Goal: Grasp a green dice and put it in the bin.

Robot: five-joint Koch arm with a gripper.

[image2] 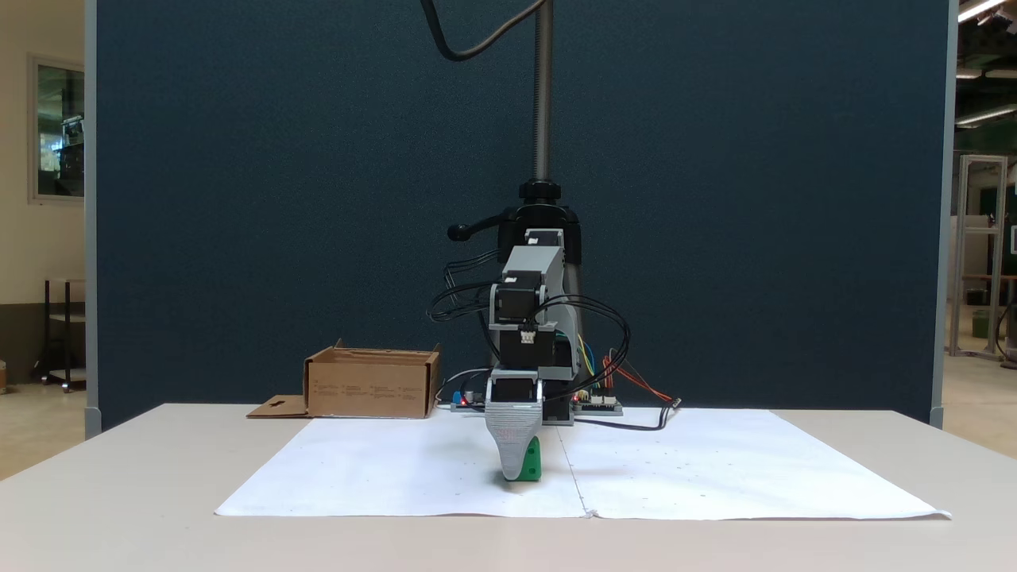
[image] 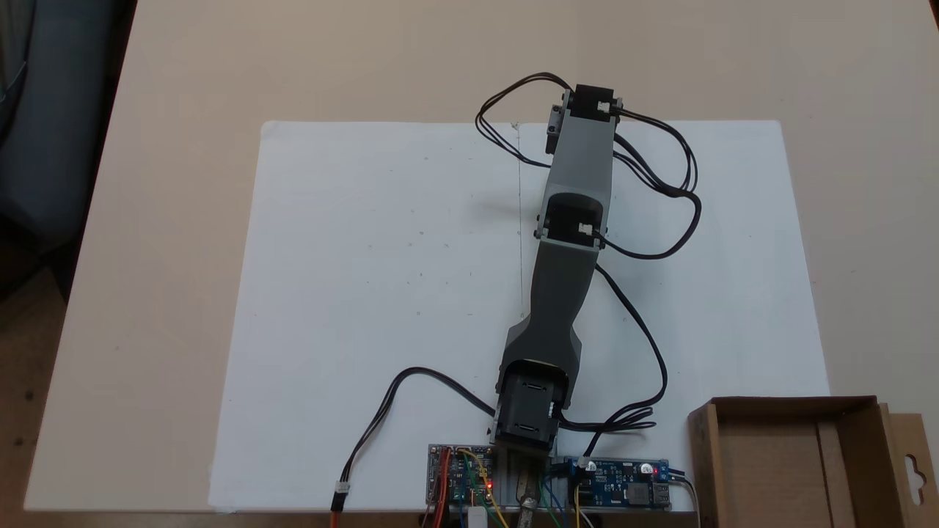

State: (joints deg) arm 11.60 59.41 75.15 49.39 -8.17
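Pincer lowered to the white paper, green dice against its tip; grip state cannot be told. Bin well apart.

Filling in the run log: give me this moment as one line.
arm: reached out, jaws down at small bright green plastic dice | dice: on white paper sheet | shallow brown cardboard bin: no dice inside | grip: cannot tell
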